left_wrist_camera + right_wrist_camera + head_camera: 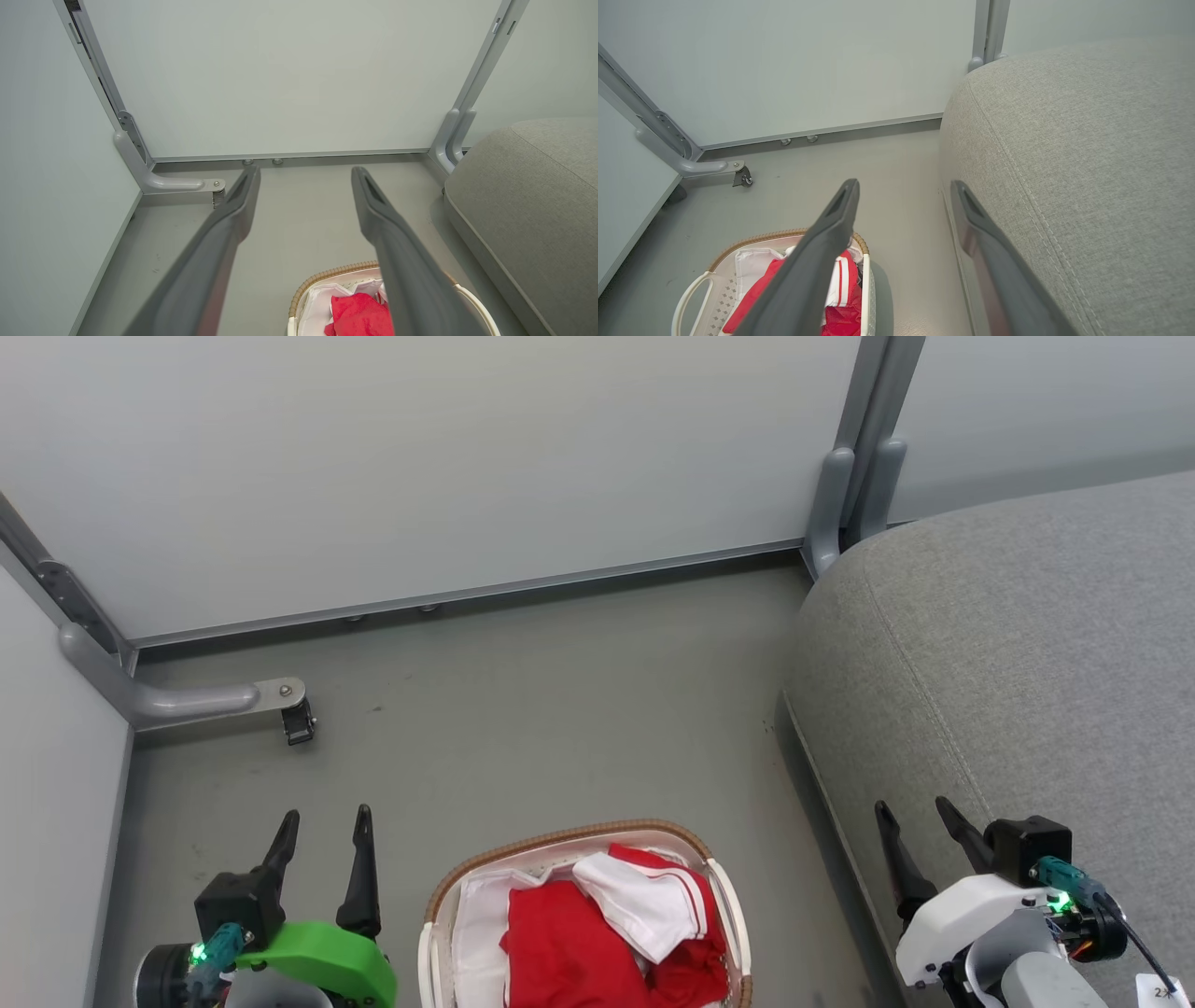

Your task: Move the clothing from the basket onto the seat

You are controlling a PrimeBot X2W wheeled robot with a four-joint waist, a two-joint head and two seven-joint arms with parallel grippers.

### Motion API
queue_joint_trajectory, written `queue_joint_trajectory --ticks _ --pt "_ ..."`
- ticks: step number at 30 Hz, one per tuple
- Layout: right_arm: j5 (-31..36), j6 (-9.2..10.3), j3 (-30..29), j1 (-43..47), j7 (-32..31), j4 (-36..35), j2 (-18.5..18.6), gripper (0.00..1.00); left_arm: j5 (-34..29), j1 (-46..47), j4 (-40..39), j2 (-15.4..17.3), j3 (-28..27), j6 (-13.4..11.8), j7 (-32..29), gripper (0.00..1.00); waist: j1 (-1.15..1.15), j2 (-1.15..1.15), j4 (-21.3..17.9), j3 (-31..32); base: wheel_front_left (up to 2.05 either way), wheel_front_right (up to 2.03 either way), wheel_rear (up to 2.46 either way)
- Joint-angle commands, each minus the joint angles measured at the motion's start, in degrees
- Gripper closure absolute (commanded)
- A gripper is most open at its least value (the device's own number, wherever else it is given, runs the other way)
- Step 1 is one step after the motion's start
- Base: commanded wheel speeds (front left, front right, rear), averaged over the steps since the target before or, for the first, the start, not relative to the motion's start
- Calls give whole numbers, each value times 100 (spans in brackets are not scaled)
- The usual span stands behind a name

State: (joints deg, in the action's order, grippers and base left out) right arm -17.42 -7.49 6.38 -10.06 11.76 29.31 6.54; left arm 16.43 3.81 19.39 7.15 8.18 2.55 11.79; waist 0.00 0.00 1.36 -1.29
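Observation:
The cream basket (446, 896) with its brown woven rim stands on the floor at the bottom centre of the head view, also seen as basket (308, 289) and basket (698, 289). In it lie the red clothing (569, 952) and a red garment with a white panel and thin stripes (653, 901), over a white liner. The grey seat (1018, 663) rises at the right, seat (1087, 163), seat (537, 196). My left gripper (322, 817) hovers open left of the basket, holding nothing. My right gripper (920, 807) stands open over the seat's front edge, holding nothing.
Pale partition panels wall in the back and left, with grey metal posts (850, 476). A bracket foot with a small caster (297, 721) juts onto the floor at the left. Bare grey floor (560, 709) lies between basket, panels and seat.

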Motion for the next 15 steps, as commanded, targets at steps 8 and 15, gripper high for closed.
queue_joint_trajectory --ticks 8,15 --pt "456 0 114 -372 148 -45 85 0 -442 142 452 -196 113 305 135 0 0 0 -106 -470 0 0 0" --pt "623 1 322 -1022 217 -416 159 0 -756 782 1160 -342 567 426 211 0 0 0 -434 -1507 0 0 0"
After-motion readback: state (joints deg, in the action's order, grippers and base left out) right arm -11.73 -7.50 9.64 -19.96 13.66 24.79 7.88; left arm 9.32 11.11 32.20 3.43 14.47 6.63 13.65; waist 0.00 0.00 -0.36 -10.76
